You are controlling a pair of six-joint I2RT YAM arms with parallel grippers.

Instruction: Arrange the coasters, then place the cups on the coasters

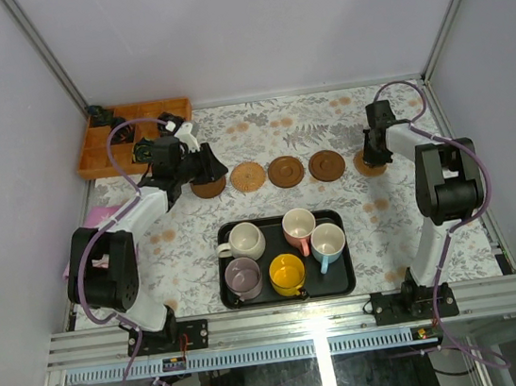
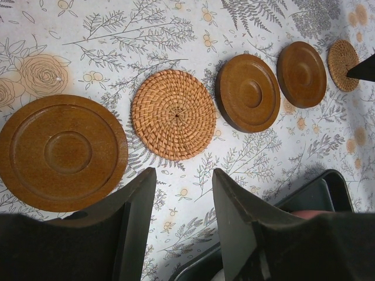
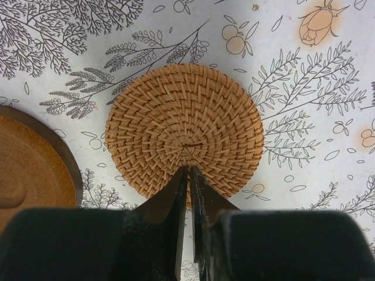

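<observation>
My right jaws sit pinched nearly shut near the middle of the woven coaster, left jaws part-open, empty, over the tabletop.

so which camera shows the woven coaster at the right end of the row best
Right wrist: the woven coaster sits large in the frame, weave sharp, the right gripper covering only its near side. Top external shows a sliver under that gripper; left wrist shows it small, far off.
</observation>
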